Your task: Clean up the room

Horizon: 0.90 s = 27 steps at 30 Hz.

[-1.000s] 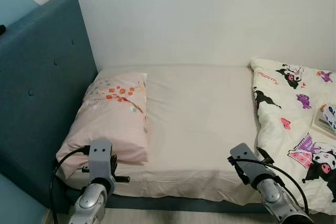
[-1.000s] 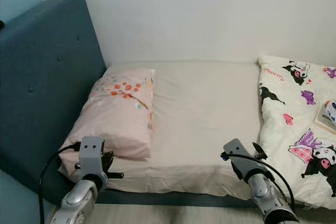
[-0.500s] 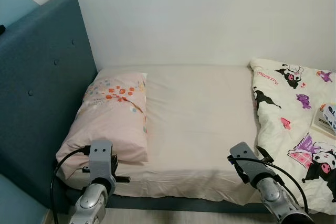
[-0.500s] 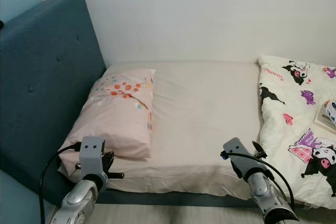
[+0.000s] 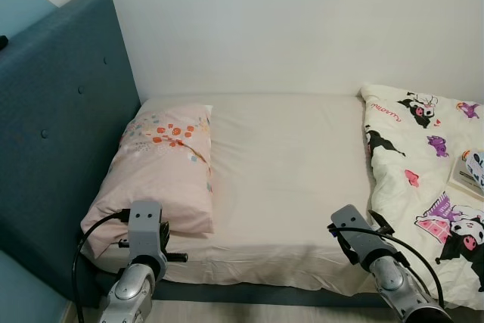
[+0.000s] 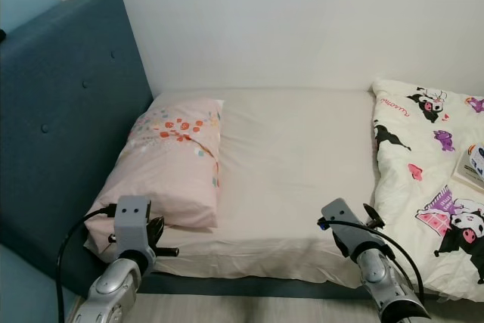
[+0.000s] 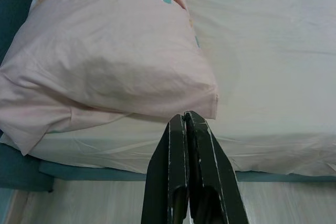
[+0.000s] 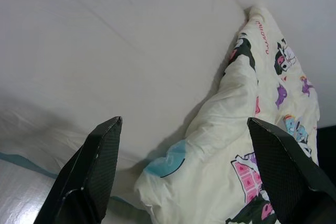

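Fingers first: your left gripper (image 7: 188,121) has its two black fingers pressed together with nothing between them, the tips just short of the near corner of the pink pillow (image 7: 105,61), above the bed's edge. Your right gripper (image 8: 184,129) is spread wide and holds nothing; beyond and between its fingers lies the bunched near edge of the cartoon-print duvet (image 8: 247,145), with bare sheet (image 8: 115,61) off the other finger.

Trouble is most likely at the duvet, I'd judge. If you close on only a thin fold, the fabric can slide out as you pull, or the whole heap can drag off the mattress toward the floor. A book or box (image 5: 470,172) rests on the duvet, farther out past your right fingers; tugging the cover would probably tip it off. On the left, the closed fingers could snag the pillow's loose flap or shove the pillow toward the wall if you push forward without opening.

Farther still, a pink word is printed near the duvet's far corner, but it's too small and inverted to read reliably. No brand is legible elsewhere.
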### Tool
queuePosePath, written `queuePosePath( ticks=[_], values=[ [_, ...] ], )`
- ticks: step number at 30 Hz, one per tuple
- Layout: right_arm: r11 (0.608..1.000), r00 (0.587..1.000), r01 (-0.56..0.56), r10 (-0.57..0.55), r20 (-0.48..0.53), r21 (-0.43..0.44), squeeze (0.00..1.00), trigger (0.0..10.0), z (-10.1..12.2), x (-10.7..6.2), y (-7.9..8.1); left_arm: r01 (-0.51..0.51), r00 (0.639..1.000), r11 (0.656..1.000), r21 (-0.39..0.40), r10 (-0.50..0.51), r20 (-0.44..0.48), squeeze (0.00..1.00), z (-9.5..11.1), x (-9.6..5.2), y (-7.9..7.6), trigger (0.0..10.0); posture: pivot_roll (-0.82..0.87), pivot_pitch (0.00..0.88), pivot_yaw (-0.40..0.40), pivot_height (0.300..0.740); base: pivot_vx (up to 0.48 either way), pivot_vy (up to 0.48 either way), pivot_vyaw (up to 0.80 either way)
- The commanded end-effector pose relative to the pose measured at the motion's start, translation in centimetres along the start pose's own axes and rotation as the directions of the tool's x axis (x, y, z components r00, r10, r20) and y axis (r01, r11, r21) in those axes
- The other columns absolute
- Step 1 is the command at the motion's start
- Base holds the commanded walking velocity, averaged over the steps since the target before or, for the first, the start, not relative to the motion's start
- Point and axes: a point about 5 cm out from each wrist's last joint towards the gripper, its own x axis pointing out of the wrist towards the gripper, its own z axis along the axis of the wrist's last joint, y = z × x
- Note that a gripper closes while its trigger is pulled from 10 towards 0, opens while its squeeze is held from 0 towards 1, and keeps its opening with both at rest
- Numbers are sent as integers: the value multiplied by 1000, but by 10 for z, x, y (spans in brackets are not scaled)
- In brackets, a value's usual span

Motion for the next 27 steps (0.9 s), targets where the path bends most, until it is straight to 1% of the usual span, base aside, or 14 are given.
queuePosePath(
  ticks=[1,20,27],
  values=[
    [1000,1000,-8,8,-23,2,0,10000,-6,-2,0,-2,1000,1000,-8,2,-23,0,-5,-3,-1,10000,20,123,-4,740,0,0,0],
    [1000,1000,-9,9,-24,2,0,10000,-4,0,0,-2,1000,1000,-4,1,-25,0,-5,-3,0,10000,19,122,-3,740,0,0,0],
    [1000,1000,-9,9,-25,2,0,10000,-2,1,1,6,1000,1000,-2,-6,-28,0,-6,-3,-2,10000,15,118,-1,740,0,0,0]
  ],
)
